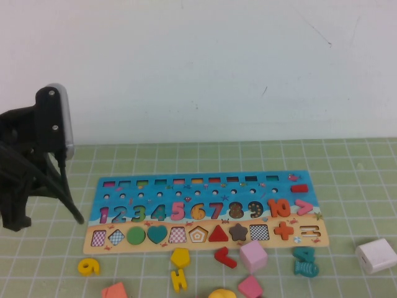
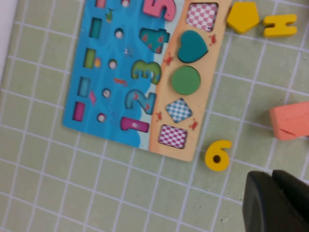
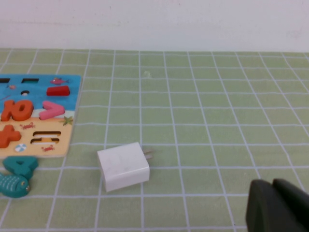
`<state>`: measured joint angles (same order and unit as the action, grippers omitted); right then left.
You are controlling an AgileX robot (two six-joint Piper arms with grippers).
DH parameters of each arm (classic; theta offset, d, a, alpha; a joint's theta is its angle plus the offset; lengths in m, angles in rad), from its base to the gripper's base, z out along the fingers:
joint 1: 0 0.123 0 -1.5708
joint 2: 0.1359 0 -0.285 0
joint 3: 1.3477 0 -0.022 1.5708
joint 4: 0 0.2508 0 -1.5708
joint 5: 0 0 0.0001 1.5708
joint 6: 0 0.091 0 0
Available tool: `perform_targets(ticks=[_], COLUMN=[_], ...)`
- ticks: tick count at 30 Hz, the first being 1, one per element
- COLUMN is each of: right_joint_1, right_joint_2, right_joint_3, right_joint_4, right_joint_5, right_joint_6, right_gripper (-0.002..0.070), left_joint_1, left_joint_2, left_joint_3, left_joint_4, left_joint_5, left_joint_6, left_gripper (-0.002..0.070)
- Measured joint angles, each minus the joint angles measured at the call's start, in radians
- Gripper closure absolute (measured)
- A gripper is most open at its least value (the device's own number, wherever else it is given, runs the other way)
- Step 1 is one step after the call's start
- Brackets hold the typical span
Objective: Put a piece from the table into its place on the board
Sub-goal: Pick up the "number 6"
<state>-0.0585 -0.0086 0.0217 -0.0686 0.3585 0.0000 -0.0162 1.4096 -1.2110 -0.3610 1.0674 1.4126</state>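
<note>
Lying flat on the table [image 1: 37, 261], your yellow piece [image 1: 89, 266] sits just off the board [image 1: 205, 211]'s near-left corner. Your left gripper [image 2: 277, 200], fingers together, hangs near it. Only the right wrist shows the right gripper [image 3: 277, 205], also closed, by a white charger [image 3: 123, 166].

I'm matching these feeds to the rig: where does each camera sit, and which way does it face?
High view: raised on the robot's side, angled down at the board; left arm at left.
Left wrist view: on the left arm, looking down at the board's end and the yellow 6; shut left gripper at the edge.
Right wrist view: low on the right arm, facing the white charger; shut right gripper.
All share the board.
</note>
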Motion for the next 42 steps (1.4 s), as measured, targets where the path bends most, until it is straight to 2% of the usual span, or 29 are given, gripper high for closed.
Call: perform_targets(ticks=[14,27,29,36,42], right_joint_1=[0.000,0.000,0.000,0.000,0.000], right_joint_2=[0.000,0.000,0.000,0.000,0.000], right_joint_3=[0.000,0.000,0.000,0.000,0.000], right_joint_4=[0.000,0.000,0.000,0.000,0.000], right_joint_5=[0.000,-0.002,-0.002,-0.002,-0.002], right_joint_6=[0.000,0.000,0.000,0.000,0.000], right_gripper=[0.0678,0.0678,0.0678,0.0678,0.0678], left_joint_1=[0.000,0.000,-0.002,-0.080,-0.092], left_joint_2=[0.063,0.237,0.260,0.314,0.376], left_joint_3=[-0.002,-0.002,-0.002,-0.002,-0.002], left_joint_4=[-0.006,-0.006,0.010,0.196,0.216], left_joint_5=[0.003,-0.006,-0.009,-0.041,-0.088], left_joint_6=[-0.051,0.027,0.028,0.024,-0.012], left_gripper=[0.0676,0.0676,0.0676,0.0676,0.0676])
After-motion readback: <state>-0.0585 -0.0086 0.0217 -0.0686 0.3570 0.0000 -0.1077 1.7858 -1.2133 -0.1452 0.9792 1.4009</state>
